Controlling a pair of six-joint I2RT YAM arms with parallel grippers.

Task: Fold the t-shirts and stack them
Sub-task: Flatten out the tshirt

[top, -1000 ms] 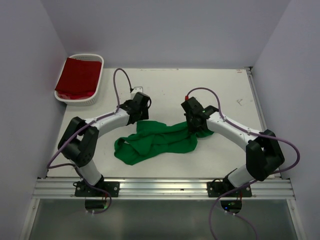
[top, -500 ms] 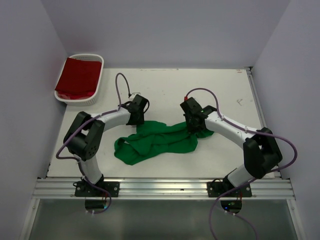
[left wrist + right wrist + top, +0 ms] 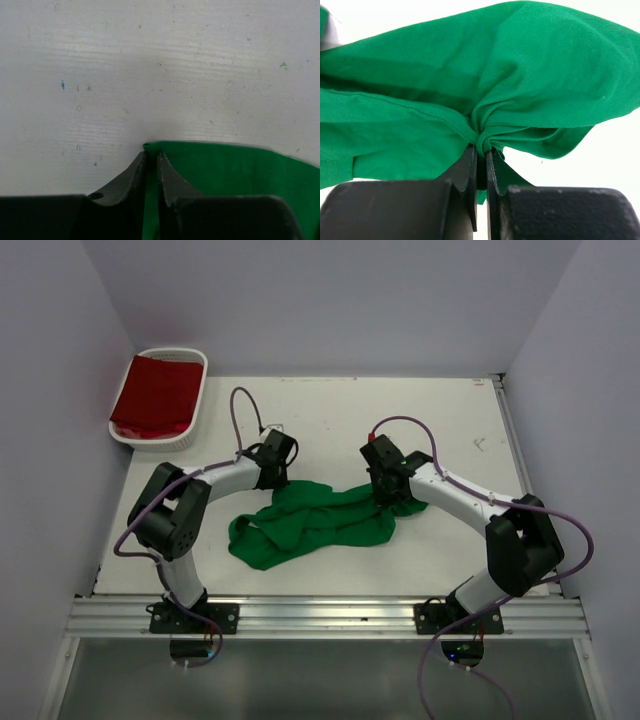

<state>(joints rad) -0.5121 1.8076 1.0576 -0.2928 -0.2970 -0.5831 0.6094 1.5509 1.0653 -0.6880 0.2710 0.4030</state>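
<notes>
A bright green t-shirt [image 3: 310, 520] lies crumpled on the white table between the two arms. My left gripper [image 3: 278, 480] sits at its upper left corner, and in the left wrist view the jaws [image 3: 151, 156] are pinched together on the green cloth's edge [image 3: 235, 167]. My right gripper [image 3: 392, 495] is at the shirt's right end; its wrist view shows it [image 3: 481, 152] shut on a bunched fold of green cloth [image 3: 485, 85]. A dark red t-shirt [image 3: 155, 395] lies in the basket at the far left.
The white slatted basket [image 3: 196, 370] stands at the far left corner by the left wall. Walls close in the table on the left, back and right. An aluminium rail [image 3: 330, 615] runs along the near edge at the arm bases.
The left gripper has slid down to the green shirt's corner and its jaws have closed on the cloth edge. The right gripper keeps its hold and has stayed in place.
</notes>
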